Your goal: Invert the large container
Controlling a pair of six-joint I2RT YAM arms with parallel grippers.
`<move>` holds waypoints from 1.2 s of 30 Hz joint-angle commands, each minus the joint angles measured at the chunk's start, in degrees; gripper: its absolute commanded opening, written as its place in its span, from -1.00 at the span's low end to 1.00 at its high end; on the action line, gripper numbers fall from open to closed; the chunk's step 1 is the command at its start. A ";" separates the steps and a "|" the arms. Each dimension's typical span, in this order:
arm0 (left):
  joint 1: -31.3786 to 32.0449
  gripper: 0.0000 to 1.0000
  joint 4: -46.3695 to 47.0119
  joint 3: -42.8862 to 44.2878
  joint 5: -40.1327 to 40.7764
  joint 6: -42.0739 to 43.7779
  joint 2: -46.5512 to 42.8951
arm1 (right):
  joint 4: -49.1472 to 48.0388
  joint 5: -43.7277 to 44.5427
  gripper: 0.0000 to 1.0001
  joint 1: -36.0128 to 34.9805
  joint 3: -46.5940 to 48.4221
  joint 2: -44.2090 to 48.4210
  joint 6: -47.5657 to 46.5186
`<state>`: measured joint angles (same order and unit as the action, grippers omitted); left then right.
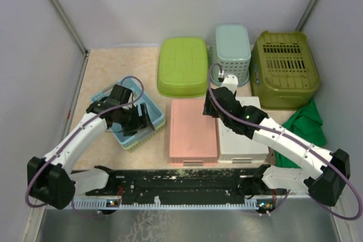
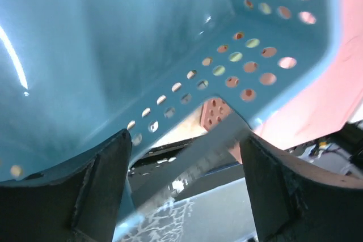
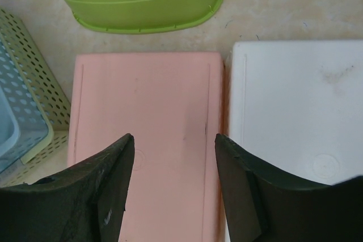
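Near the worktop's [image 1: 113,63] left edge, the large blue container [image 2: 113,49] lies mouth up in a pale yellow-green basket [image 3: 42,106]. Both are thin plastic with walls punched in rows of round holes, and the blue one has a glossy, smooth floor and rounded corners. My left gripper [image 2: 184,140] is down at its perforated wall with the fingers apart and the rim crossing the gap; I can't tell whether either pad touches it.

My right gripper [image 3: 173,140] hovers with its fingers spread and nothing between them, over the line where the pink container [image 1: 193,131] lies just beside the white one [image 3: 295,117]. These show two flat, matte, rectangular bottoms.

Along the far edge stand a smooth, rounded lime tub [image 1: 182,66], a pale teal slotted basket [image 1: 232,46] and, in the far right corner, an olive slatted crate [image 1: 283,69], all bottom up. A green cloth [image 1: 306,123] lies crumpled by the right edge.

Bare speckled worktop shows in the far left corner and in a narrow strip between the lime tub and the pink container.
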<state>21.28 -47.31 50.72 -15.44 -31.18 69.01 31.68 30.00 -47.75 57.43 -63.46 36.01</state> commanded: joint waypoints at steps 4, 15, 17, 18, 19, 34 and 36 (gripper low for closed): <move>-0.73 0.66 -0.05 15.34 22.12 -6.37 1.37 | -3.88 -1.84 0.19 0.55 1.82 0.60 -2.39; -0.51 0.61 8.72 24.59 31.68 -11.32 18.43 | -2.49 -2.81 0.18 0.55 -0.22 3.67 -0.60; 0.03 0.58 10.16 23.50 34.58 -12.63 19.56 | -2.33 -3.20 0.18 0.55 -0.48 3.45 -0.38; 0.18 0.55 11.12 23.10 34.69 -12.89 20.28 | -2.38 -3.47 0.18 0.55 -0.55 3.41 -0.27; 0.21 0.53 11.50 23.20 34.21 -13.20 21.11 | -2.48 -3.68 0.18 0.55 -0.56 3.31 -0.32; 1.40 -0.62 1.84 16.09 28.10 3.24 17.94 | -3.59 -3.75 0.19 0.55 -0.61 1.21 -0.64; 1.46 -0.63 -0.23 15.43 25.79 5.14 15.44 | -4.11 -3.88 0.18 0.59 -0.57 0.92 -0.90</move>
<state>22.72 -39.46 68.05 14.55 -33.76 88.86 30.83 26.17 -47.55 56.62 -62.15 35.14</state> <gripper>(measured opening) 0.202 0.592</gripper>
